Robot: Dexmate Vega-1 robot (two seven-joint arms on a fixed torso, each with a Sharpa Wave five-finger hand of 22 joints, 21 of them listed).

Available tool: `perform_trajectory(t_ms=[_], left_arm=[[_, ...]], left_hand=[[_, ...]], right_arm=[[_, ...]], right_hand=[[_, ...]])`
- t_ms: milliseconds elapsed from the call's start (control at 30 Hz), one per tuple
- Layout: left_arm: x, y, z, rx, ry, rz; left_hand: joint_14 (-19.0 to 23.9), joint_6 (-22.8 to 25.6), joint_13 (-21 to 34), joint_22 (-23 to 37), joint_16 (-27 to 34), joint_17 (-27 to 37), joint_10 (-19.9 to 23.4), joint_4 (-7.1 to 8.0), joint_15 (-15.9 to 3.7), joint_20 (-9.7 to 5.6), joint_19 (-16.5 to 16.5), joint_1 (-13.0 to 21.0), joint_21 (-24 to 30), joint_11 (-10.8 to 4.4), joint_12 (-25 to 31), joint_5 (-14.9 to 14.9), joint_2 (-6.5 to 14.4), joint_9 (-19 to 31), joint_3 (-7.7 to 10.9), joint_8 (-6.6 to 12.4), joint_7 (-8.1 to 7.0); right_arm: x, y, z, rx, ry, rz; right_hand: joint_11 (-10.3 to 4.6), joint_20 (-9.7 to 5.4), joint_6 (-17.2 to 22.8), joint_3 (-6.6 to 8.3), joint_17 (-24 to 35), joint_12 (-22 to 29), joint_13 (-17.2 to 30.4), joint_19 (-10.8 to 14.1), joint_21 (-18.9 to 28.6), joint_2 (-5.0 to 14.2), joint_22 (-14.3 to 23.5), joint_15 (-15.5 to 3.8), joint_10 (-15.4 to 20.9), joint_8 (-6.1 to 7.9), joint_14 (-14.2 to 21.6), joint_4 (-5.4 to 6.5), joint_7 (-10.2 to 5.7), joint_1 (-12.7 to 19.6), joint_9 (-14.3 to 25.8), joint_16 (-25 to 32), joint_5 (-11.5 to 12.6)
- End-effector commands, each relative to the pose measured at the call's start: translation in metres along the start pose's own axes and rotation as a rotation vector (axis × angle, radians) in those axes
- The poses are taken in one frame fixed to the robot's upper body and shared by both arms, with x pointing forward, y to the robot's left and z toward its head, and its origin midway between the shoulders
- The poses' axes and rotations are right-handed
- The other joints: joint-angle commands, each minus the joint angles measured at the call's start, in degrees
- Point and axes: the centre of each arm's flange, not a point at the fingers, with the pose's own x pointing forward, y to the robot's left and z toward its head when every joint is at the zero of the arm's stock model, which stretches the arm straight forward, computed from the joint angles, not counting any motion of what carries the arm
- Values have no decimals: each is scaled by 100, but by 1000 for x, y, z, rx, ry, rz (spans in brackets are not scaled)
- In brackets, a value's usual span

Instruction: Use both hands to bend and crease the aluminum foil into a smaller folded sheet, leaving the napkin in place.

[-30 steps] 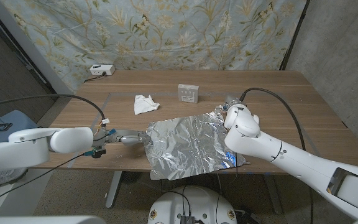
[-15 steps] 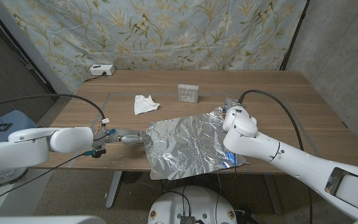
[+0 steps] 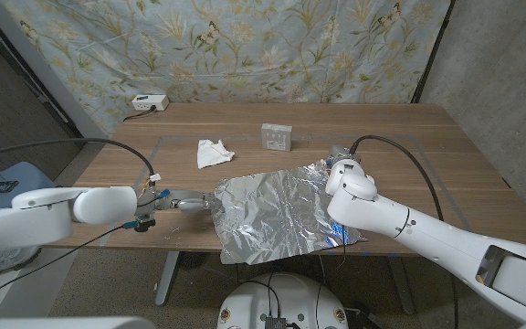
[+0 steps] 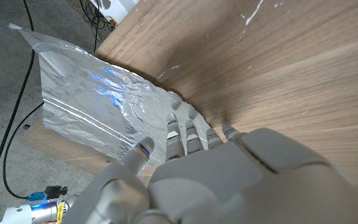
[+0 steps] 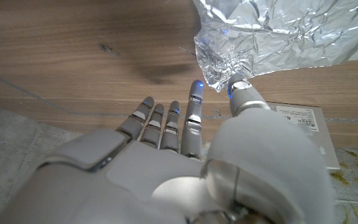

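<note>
over the last second the right robot hand (image 3: 338, 168) crept slightly toward the far right corner of the aluminum foil (image 3: 277, 213); its fingers (image 5: 194, 99) flanked the crumpled corner, grip not discernible. the left robot hand (image 3: 183, 203) stayed at the foil's left edge, fingers (image 4: 178, 132) on it, hold uncertain. no fold had begun. the foil lay flat at the desk (image 3: 446, 151) near edge, long axis left-right; the napkin (image 3: 213, 153) lay apart.

On the wooden table (image 3: 446, 151) right now: 1 sheet of aluminum foil (image 3: 277, 215), crumpled and shiny, and 1 white napkin (image 3: 213, 153) lying apart from it. Add 1 small pale square box (image 3: 276, 136) near the middle and 1 white device (image 3: 149, 103) at the far left corner. 2 robot hands, the left hand (image 3: 185, 203) and the right hand (image 3: 338, 166).
</note>
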Motion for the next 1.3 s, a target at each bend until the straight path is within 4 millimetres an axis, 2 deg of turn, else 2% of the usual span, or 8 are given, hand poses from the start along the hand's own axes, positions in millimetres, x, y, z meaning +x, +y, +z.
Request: perform_trajectory(t_ms=[33, 600, 967, 1233, 1267, 1300], left_arm=[[0, -1, 1, -3, 2, -1], [1, -1, 0, -9, 2, -5], [1, -2, -1, -12, -2, -10], [1, -2, 0, -10, -3, -11], [1, -2, 0, -11, 0, -11], [1, -2, 0, -13, -4, -13]], left_hand=[[-20, 39, 31, 10, -29, 1, -3, -15, -36, -51, -668, -21, 27, 0, -8, -36, -28, 32, 32, 3, 15], [-19, 38, 31, 8, -34, -10, -5, -31, -40, -49, -658, -7, 34, 1, -12, -44, -37, 32, 45, -2, -5], [-17, 26, 31, 6, -39, -20, -11, -52, -42, -56, -655, 7, 36, 0, -16, -50, -47, 32, 53, -9, -13], [-14, 22, 31, 5, -42, -25, -18, -62, -44, -53, -653, 17, 37, 3, -19, -54, -51, 32, 57, -11, -19], [-12, 22, 31, 5, -42, -25, -19, -63, -42, -52, -653, 18, 38, 4, -20, -54, -51, 32, 58, -11, -18], [-15, 22, 31, 5, -43, -26, -23, -64, -44, -52, -651, 19, 39, 2, -21, -55, -52, 32, 58, -11, -16]], right_arm=[[3, 6, 0, 2, 0, -13], [11, 9, 4, -9, 1, -49], [15, 12, 2, -15, -6, -76], [15, 16, -3, -11, 1, -95], [15, 16, -4, -7, 3, -97], [14, 16, -4, -6, 4, -100]], right_hand=[[-14, 5, 135, -13, 8, 19, 13, 97, 34, -21, 19, -21, 106, 72, 118, 4, -22, 107, 31, 51, 43], [-152, -81, 674, -69, 7, 51, 10, 369, 57, -54, 22, -160, 476, 209, 426, 25, -174, 304, 49, 82, 61], [-259, -147, 997, -112, 9, 69, 9, 571, 68, -51, 23, -301, 752, 270, 681, 38, -299, 434, 44, 117, 59], [-305, -190, 1302, -162, 11, 68, 9, 732, 71, -58, 24, -392, 954, 330, 877, 46, -330, 528, 35, 137, 55], [-359, -195, 1319, -168, 12, 66, 9, 734, 64, -57, 24, -409, 978, 328, 892, 47, -340, 543, 34, 135, 55], [-327, -193, 1340, -173, 12, 68, 9, 749, 65, -57, 24, -408, 1000, 331, 901, 48, -348, 550, 34, 133, 55]])
